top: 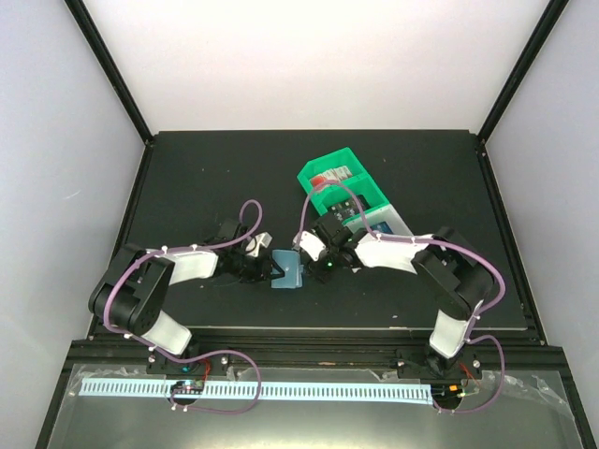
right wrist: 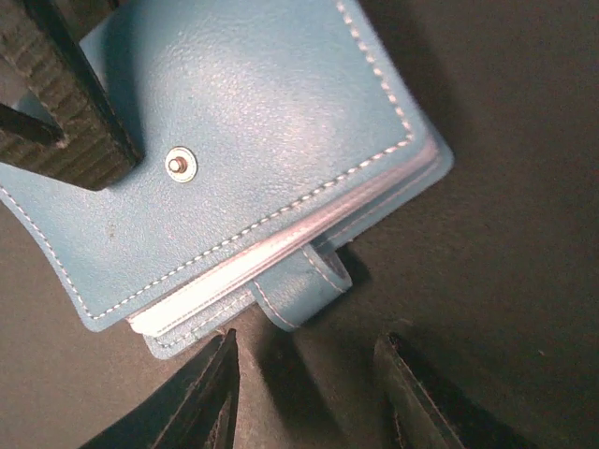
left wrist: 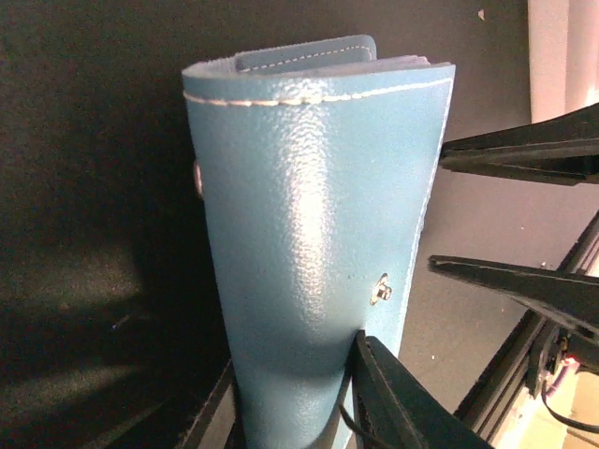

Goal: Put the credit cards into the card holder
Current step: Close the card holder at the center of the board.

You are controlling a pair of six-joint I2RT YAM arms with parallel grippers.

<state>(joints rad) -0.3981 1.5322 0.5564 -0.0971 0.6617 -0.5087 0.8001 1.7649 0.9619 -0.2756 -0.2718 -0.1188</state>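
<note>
While its cover is folded shut, the card holder (top: 287, 269) sits at the middle of the dark table (top: 187, 178), between the two wrists. Whether it rests on the surface or hangs just above it cannot be told. Its metal snap stud (right wrist: 181, 165) is bare on the cover. The closing tab (right wrist: 299, 281) hangs loose past the open edge, where the clear sleeves (right wrist: 281, 245) show as a pale stack.

The left gripper (left wrist: 295, 398) is opening around the holder. In the left wrist view its two fingers (left wrist: 398, 407) flank the lower end of the teal cover. In the right wrist view one ribbed pad (right wrist: 70, 122) is over the cover beside the stud.

The right gripper (right wrist: 309, 379) faces the tab side with its fingers spread apart. Nothing is between them, and their tips are just short of the tab.

From above, the left arm (top: 140, 290) rises from its base, folds at the elbow on the left and reaches its forearm rightward. The right arm (top: 459, 276) mirrors it, reaching leftward so that both wrists meet over the holder.

Behind the right wrist stands a green bin (top: 360, 159) with the credit cards (top: 333, 178) inside, a red-and-white one in the far compartment and dark ones nearer. A white bin (top: 401, 221) adjoins it on the right.
</note>
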